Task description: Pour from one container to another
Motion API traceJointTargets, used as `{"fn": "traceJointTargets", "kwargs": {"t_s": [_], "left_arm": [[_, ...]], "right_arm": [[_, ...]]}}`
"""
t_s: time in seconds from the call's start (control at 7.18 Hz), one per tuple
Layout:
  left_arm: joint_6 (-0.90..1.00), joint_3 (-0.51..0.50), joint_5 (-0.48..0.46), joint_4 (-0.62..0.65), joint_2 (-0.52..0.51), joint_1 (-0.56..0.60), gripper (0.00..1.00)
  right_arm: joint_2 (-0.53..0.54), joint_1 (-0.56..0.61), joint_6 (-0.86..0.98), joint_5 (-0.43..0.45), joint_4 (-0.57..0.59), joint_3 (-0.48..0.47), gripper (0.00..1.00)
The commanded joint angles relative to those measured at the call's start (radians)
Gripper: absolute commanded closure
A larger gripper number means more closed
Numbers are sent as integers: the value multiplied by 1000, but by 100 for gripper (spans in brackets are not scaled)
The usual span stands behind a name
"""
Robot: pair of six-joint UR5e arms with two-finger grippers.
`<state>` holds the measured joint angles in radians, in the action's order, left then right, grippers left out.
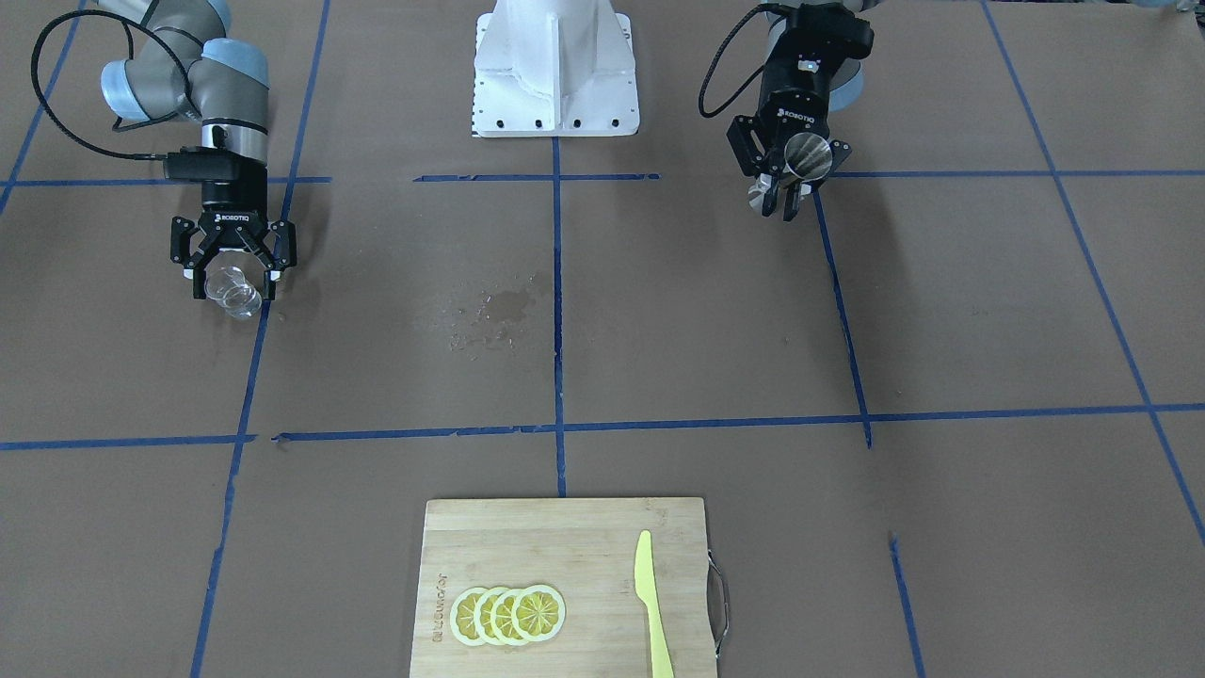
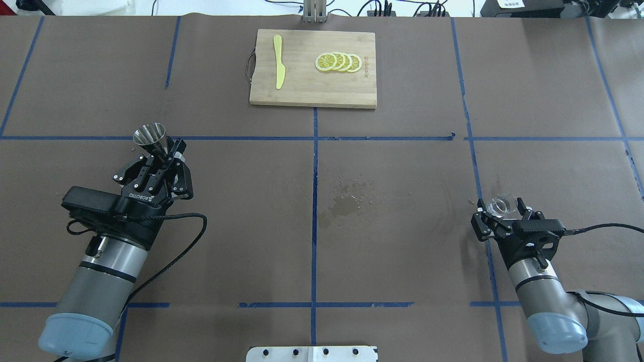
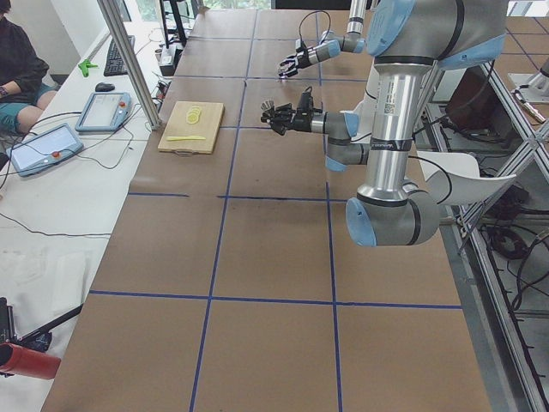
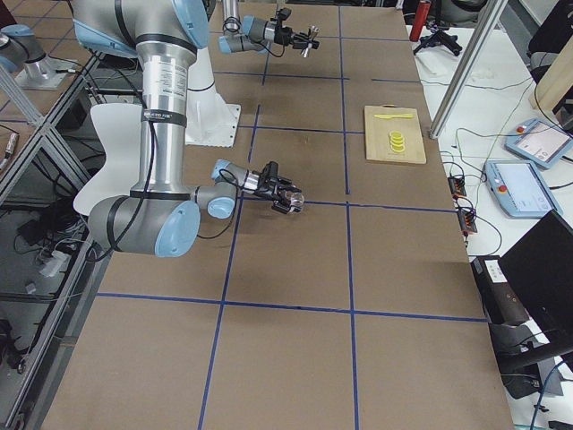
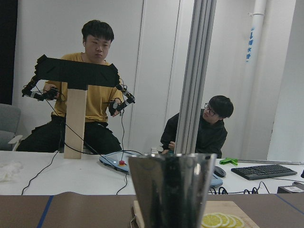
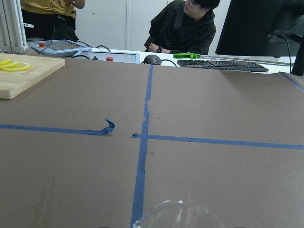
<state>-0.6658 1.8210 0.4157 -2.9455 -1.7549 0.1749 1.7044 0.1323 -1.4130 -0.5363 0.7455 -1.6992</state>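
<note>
Overhead exterior: left gripper (image 2: 162,152) holds metal cup (image 2: 149,133), right gripper (image 2: 502,209) glass (image 2: 503,202), apart.

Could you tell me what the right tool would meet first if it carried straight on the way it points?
The way looks free: the right tool, shut on the clear glass, points over bare table toward the far edge; the cutting board lies off to its left.

One camera sits high behind the robot (image 2: 312,353) and looks down at your table (image 2: 402,251). One across from it looks back; both see the cutting board (image 2: 302,93). Two more look along the table from each end. The left wrist camera is very close behind the metal cup (image 5: 171,190); the right one, low behind the glass (image 6: 164,211).
</note>
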Motion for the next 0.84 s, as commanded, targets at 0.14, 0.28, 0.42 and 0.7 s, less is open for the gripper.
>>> {"fn": "traceJointTargets", "kwargs": {"t_s": [0.14, 0.28, 0.42, 0.7], "left_arm": [[0, 0, 0, -1, 0, 0, 100], [0, -2, 0, 2, 0, 0, 100], [0, -2, 0, 2, 0, 0, 100], [0, 0, 0, -1, 0, 0, 100]], "right_arm": [[-18, 3, -1, -5, 0, 28, 9], [-31, 4, -3, -4, -2, 47, 9], [-31, 4, -1, -4, -3, 47, 12], [-32, 7, -1, -5, -6, 44, 36]]}}
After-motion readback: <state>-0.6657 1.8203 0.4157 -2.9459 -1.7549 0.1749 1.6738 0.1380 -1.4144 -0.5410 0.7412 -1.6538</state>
